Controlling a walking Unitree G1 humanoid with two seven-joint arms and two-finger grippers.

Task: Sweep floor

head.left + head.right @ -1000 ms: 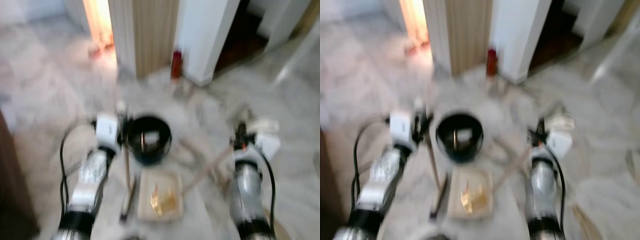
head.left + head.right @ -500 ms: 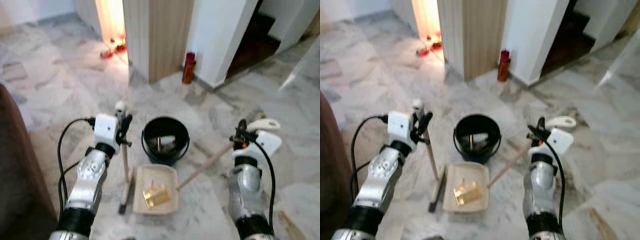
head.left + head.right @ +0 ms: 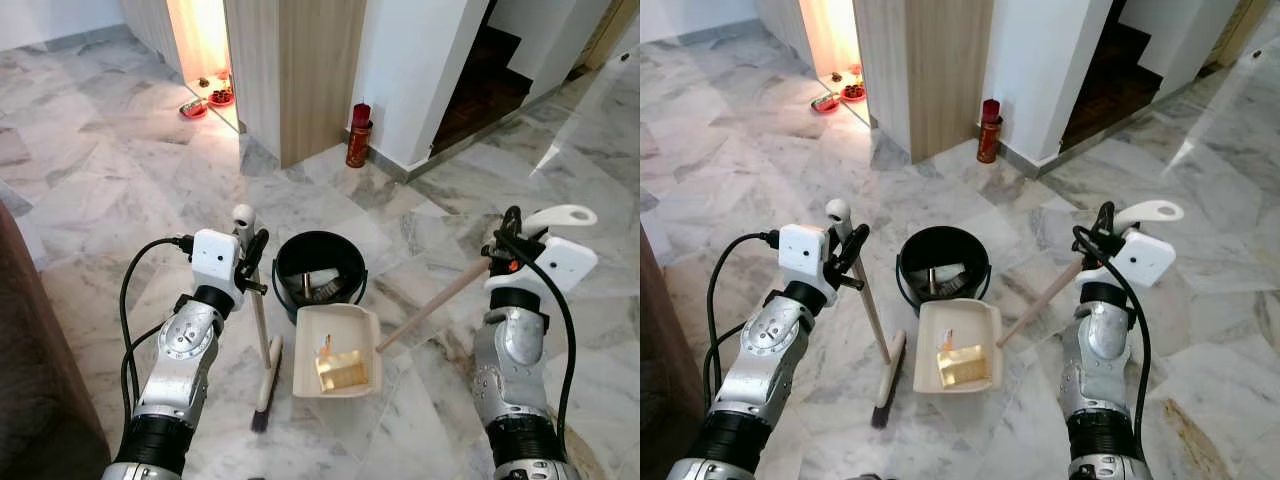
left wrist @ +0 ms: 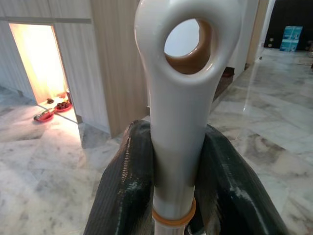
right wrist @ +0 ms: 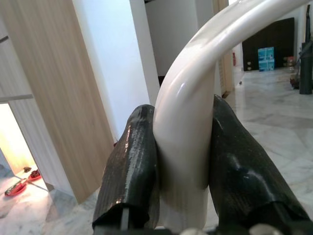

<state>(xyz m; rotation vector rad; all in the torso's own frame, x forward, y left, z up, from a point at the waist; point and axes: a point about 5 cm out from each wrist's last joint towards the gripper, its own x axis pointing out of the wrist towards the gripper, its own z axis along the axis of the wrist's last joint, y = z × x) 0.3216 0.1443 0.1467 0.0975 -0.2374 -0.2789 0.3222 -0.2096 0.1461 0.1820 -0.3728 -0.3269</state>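
Left gripper fingers clamped on broom, right gripper fingers clamped on dustpan handle, dustpan's edge just beside black bucket, open marble floor around bucket.

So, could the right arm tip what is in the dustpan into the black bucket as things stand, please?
Probably yes: the right gripper is shut on the dustpan handle, and the dustpan sits right against the open black bucket, with nothing between them.

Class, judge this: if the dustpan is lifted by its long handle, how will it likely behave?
The dustpan probably feels light, being thin cream plastic. Held far out by the right gripper, it may sag or swing. Tilted, the yellow scrap inside would likely slide out.
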